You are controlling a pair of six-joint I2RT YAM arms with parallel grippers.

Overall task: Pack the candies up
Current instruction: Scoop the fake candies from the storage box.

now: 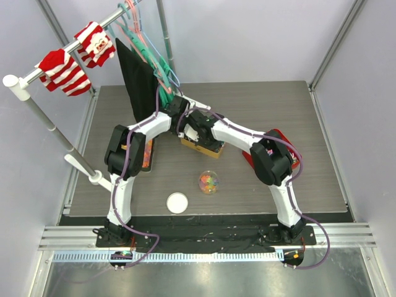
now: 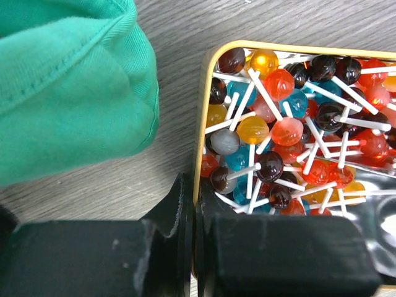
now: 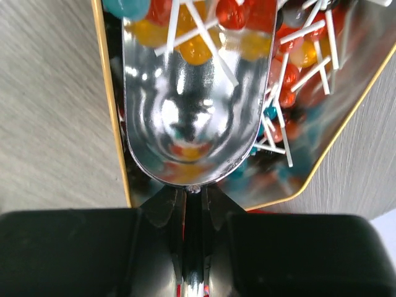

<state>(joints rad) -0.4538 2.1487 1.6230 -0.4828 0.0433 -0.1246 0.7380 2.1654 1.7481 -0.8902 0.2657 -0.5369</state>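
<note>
The right gripper, clamped on the scoop handle, points its bowl straight ahead into the lollipops; the left gripper pinches the tin rim.

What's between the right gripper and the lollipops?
The silver scoop: the right gripper holds its handle, and its bowl reaches the lollipops, as the right wrist view shows.

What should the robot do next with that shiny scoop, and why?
Probably push the scoop a little deeper into the lollipops: its bowl looks mostly bare, with only a few sweets at its front lip. The right tool is shut on the scoop's handle, and the left tool pinches the rim of the tin, so the tin should hold steady.
</note>
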